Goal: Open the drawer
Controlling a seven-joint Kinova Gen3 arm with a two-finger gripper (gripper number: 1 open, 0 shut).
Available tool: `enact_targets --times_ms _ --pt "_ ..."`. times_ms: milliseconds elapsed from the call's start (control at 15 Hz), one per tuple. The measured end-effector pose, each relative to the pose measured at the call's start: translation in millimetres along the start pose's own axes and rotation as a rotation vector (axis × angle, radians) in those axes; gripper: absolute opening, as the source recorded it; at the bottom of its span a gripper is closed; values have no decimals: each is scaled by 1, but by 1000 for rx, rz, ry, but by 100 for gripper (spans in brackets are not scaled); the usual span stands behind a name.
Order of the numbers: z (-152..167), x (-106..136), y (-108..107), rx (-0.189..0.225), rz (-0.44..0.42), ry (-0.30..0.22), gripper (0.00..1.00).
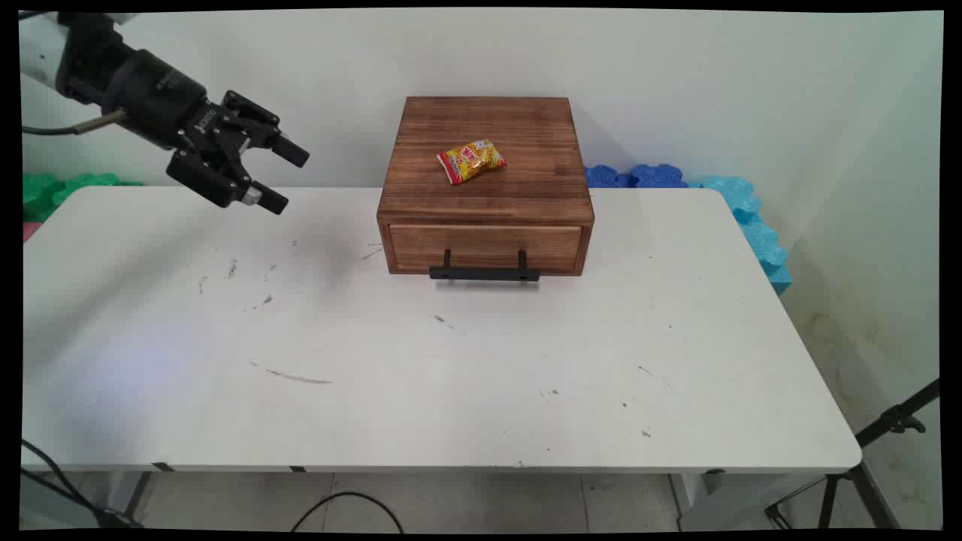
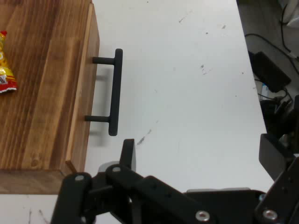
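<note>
The gripper (image 1: 284, 176) hangs high at ten o'clock, tilted down toward three o'clock, its fingers spread wide and empty. The wooden box (image 1: 485, 184) sits closed at twelve o'clock, a snack packet (image 1: 471, 161) on top.

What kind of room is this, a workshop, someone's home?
Most likely a robotics test lab: a robot arm's gripper hangs over a scuffed white table bearing only a wooden drawer box with a snack packet, and a tripod stands alongside.

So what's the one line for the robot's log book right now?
gripper: open, holding nothing, in the air left of wooden drawer box | drawer: shut, black handle | snack packet: on box top | table: white
</note>
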Motion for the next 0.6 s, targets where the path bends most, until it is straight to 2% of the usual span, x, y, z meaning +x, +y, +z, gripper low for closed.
enact_targets --times_ms 333,600 --pt "10 2 -3 12 -6 -8 100" --pt "28 13 -7 38 -21 -12 100"
